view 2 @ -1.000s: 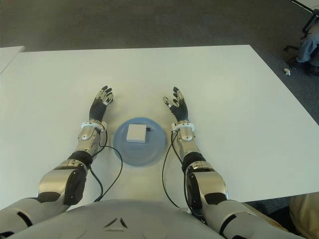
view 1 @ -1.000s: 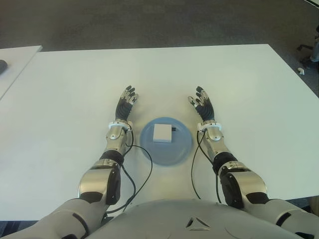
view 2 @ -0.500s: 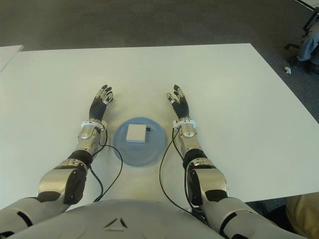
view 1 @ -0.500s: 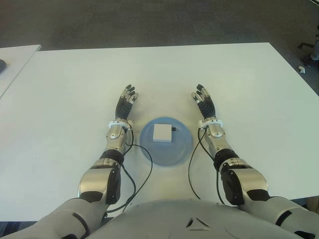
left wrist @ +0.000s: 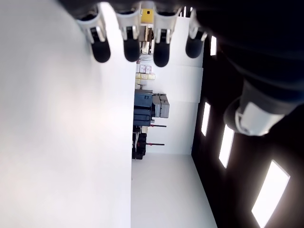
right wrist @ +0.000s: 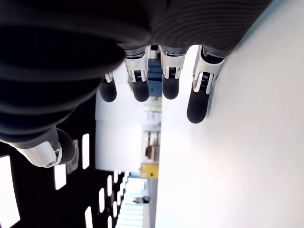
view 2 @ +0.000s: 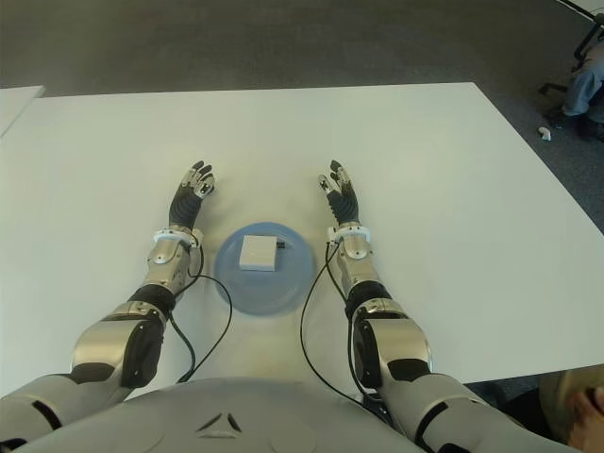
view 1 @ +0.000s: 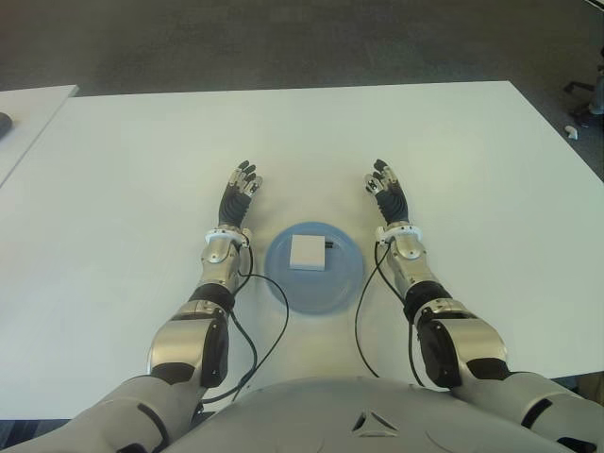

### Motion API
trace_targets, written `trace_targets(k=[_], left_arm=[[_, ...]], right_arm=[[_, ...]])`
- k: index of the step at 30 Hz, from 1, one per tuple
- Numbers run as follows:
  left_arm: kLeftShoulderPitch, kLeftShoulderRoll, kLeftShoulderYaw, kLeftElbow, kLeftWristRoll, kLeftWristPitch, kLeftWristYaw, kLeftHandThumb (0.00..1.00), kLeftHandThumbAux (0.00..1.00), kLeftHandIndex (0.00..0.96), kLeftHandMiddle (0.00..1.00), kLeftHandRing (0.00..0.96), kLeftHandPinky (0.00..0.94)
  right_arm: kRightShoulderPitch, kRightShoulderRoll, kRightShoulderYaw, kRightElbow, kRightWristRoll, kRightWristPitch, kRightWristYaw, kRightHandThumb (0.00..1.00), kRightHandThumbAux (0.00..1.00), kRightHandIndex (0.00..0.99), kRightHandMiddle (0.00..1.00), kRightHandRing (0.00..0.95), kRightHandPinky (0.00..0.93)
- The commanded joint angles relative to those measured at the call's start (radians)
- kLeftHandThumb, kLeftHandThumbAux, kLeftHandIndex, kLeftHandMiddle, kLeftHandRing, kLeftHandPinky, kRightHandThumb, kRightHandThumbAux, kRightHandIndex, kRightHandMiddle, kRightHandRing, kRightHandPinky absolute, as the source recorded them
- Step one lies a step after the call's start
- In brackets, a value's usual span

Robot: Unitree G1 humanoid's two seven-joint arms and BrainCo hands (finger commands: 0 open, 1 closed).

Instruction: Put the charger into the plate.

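Observation:
A white square charger (view 1: pixel 306 252) with a short dark plug on its right side lies in the blue plate (view 1: pixel 326 290), which sits on the white table between my two forearms. My left hand (view 1: pixel 238 194) shows left of the plate, fingers stretched out and holding nothing. My right hand (view 1: pixel 386 190) shows right of the plate, also with fingers extended and empty. Both wrist views show straight fingers (left wrist: pixel 127 45) (right wrist: pixel 166 76) over bare white tabletop, with nothing between them.
The white table (view 1: pixel 472 160) spreads wide on all sides of the plate. Black cables (view 1: pixel 253 326) run from each wrist back toward my body. A second white table (view 1: pixel 24 118) stands at the far left. Dark carpet lies beyond the far edge.
My right hand has barely moved, its fingers still straight. The left hand, charger and plate have not moved.

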Motion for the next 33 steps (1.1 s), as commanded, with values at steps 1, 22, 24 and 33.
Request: trace_targets(k=[1, 22, 24, 33], left_arm=[[0.112, -0.011, -0.002, 0.117, 0.011, 0.152, -0.012, 0.0, 0.54, 0.087, 0.119, 0.098, 0.095], [0.116, -0.005, -0.01, 0.119, 0.021, 0.139, -0.018, 0.0, 0.527, 0.067, 0.102, 0.08, 0.071], [0.117, -0.006, -0.01, 0.117, 0.02, 0.135, -0.02, 0.0, 0.531, 0.066, 0.101, 0.081, 0.08], [0.112, -0.006, -0.006, 0.119, 0.019, 0.141, -0.02, 0.0, 0.54, 0.073, 0.108, 0.09, 0.088]], right_arm=[[0.151, 0.018, -0.02, 0.109, 0.032, 0.196, -0.009, 0.132, 0.456, 0.0, 0.0, 0.0, 0.019], [0.175, 0.018, -0.051, 0.083, 0.04, 0.144, -0.036, 0.14, 0.573, 0.0, 0.0, 0.0, 0.006], [0.179, 0.019, -0.052, 0.08, 0.041, 0.14, -0.034, 0.142, 0.579, 0.0, 0.0, 0.0, 0.006], [0.191, 0.023, -0.049, 0.066, 0.036, 0.128, -0.036, 0.148, 0.586, 0.0, 0.0, 0.0, 0.007]])
